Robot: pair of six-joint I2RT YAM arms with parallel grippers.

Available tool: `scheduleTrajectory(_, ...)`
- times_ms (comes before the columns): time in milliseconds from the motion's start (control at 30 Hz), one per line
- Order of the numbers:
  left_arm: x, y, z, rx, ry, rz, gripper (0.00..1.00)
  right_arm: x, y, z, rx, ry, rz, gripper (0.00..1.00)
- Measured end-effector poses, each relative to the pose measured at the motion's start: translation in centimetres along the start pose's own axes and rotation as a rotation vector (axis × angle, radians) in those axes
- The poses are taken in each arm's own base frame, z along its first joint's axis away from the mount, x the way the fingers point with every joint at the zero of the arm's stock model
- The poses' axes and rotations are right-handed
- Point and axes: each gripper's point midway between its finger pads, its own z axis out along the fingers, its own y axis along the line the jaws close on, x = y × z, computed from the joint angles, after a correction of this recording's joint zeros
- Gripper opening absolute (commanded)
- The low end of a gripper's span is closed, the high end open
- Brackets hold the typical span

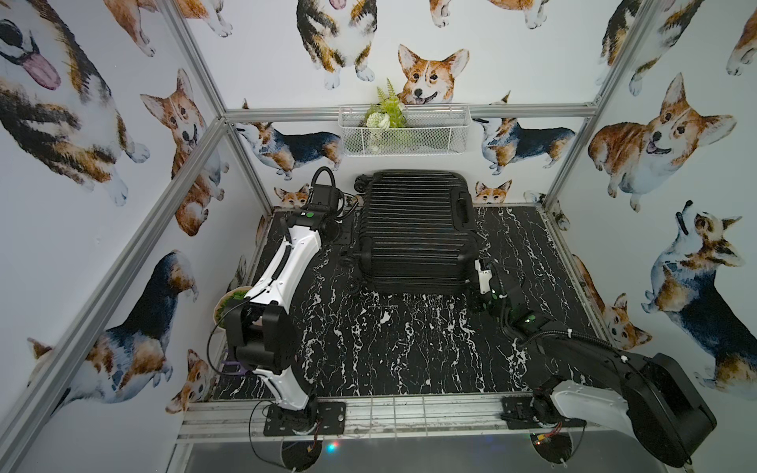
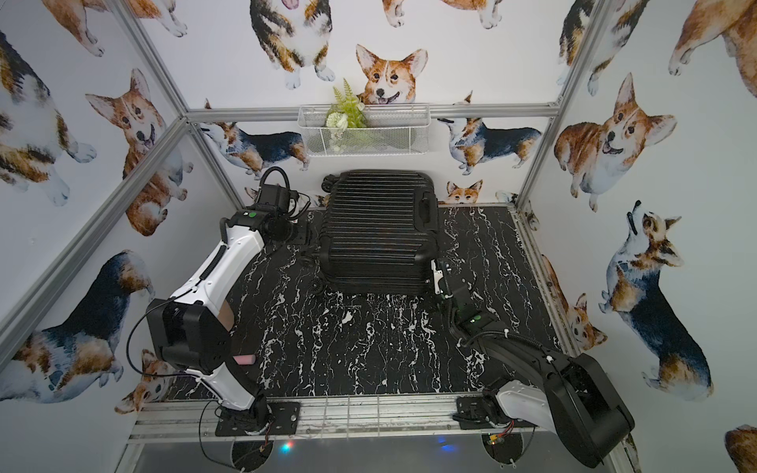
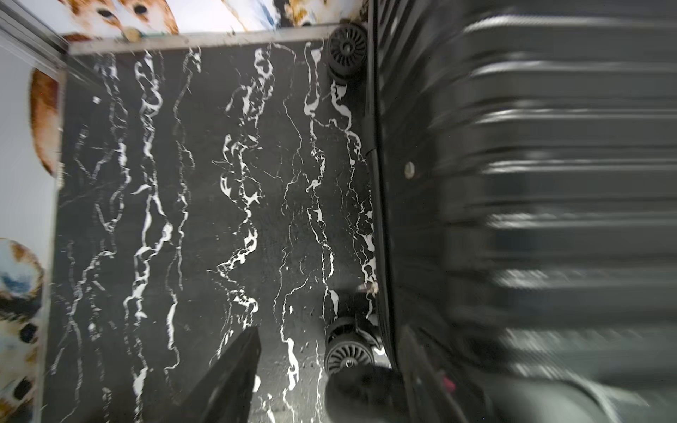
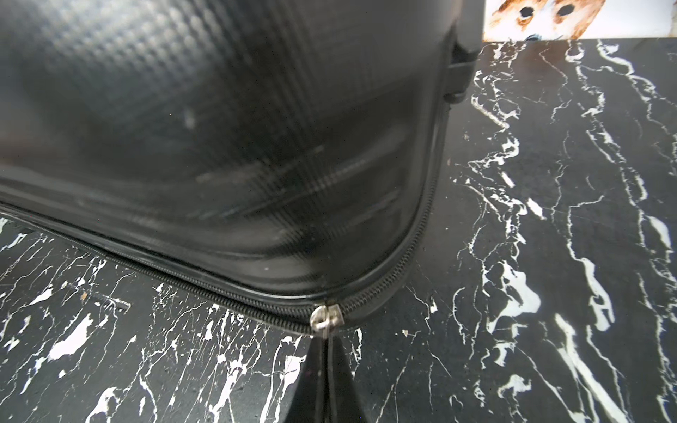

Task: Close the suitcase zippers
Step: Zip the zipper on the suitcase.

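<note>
1. Right fingers [image 4: 311, 381]: closed, pinching the tab of the silver zipper pull [image 4: 324, 318], which sits right at their tips. Both top views put them low at the near right corner of the suitcase [image 1: 413, 229].
2. Key relation: the zippers [image 4: 227, 305] leave the pull two ways. One stretch runs along the near edge toward the robot's left. The other curves round the corner and away up the right side. Which stretch is unclosed cannot be told. Judgement: the drag must follow the corner's curve, since a tug off the track line may slip the tab.
3. The suitcase lies flat on the worktop [image 1: 368, 348] with its lid down. The ribs run left to right, so the long axis is judged to run the same way. The wheels [image 3: 348, 357] face the robot's left and the carry handle [image 1: 463, 209] sits toward its right.
4. Left fingers [image 3: 230, 370]: apart, with nothing seen clamped. They are at the wheel end with a wheel between them. One finger is over the worktop and the other is close beside the shell. The view is blurred, so contact cannot be told. They are well apart from the pull, so the right arm is nearer.
5. Surface: flat, black with white veins. It is bare in front of the case and to its right, which leaves room for the arm to sweep.
6. Far: the case's far edge lies near the back wall. A wire basket [image 1: 434, 135] hangs above, well apart.
</note>
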Motion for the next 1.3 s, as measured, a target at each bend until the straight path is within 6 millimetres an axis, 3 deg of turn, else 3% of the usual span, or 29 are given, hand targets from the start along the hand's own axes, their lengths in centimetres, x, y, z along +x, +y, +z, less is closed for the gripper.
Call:
scheduleTrajectory(233,1.2,-2.0,1.0,0.055,0.034,0.056,0.57,0.2,0.5,0.1,-0.025,0.016,-0.026,0.00)
scheduleTrajectory(433,2.5,-2.8,1.0,0.081,0.066,0.107,0.54,0.5,1.2,0.1,-0.067,0.044,-0.049,0.00)
scheduleTrajectory(767,3.0,-3.8,0.9,0.130,0.081,0.129,0.53,1.2,2.0,0.1,-0.115,0.080,-0.061,0.00)
scheduleTrajectory(1000,5.4,-7.3,-0.5,0.277,0.121,0.173,0.53,1.5,3.9,-0.1,-0.224,0.106,-0.082,0.00)
scheduleTrajectory(1200,5.9,-8.9,-1.9,0.352,0.119,0.186,0.53,1.6,4.4,0.1,-0.250,0.116,-0.080,0.00)
scheduleTrajectory(1300,6.0,-9.1,-2.5,0.367,0.117,0.187,0.59,1.5,4.1,0.2,-0.233,0.112,-0.081,0.00)
